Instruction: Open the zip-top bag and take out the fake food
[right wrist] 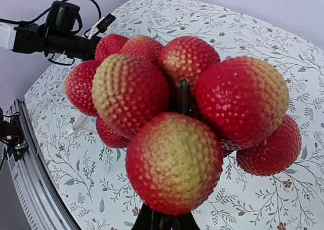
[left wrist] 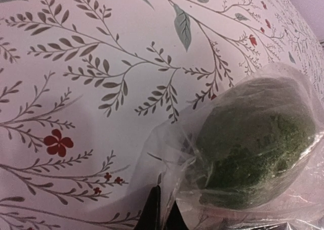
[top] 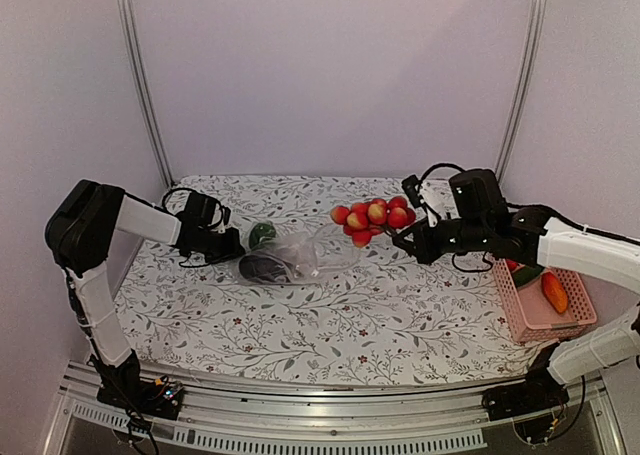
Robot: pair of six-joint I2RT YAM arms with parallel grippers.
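Pink basket point(top: 516, 327): nearest item, at the right edge of the table point(top: 330, 325). It holds 1 orange piece point(top: 553, 292) and 1 red-and-green piece, which is partly hidden by the right arm.
Bag point(top: 305, 258): lies crumpled on the table, left of centre. The mouth is judged to face right; how far it is open cannot be told.
Dark purple piece point(top: 262, 267): inside the bag, near its left end.
Left gripper point(top: 236, 249): fingers fully closed at table level, with a fold of the bag's left end between them; judged a pinch that anchors the bag.
Green piece point(top: 262, 233): just behind the purple piece. The left wrist view shows plastic over it, so it is inside the bag.
Right gripper point(top: 397, 238): closed almost fully on the stem beneath the red fruit bunch point(top: 373, 218).
Red fruit bunch: outside the bag, raised off the table, between the bag and the basket.
Step in hand: removal of the food; 1 bunch is out and 2 pieces are left inside.
Next move: judged to be carrying the bunch a little further right, down onto the table short of the basket, and releasing it there. This calls for the left pinch to hold, then a low re-entry at the bag's mouth.
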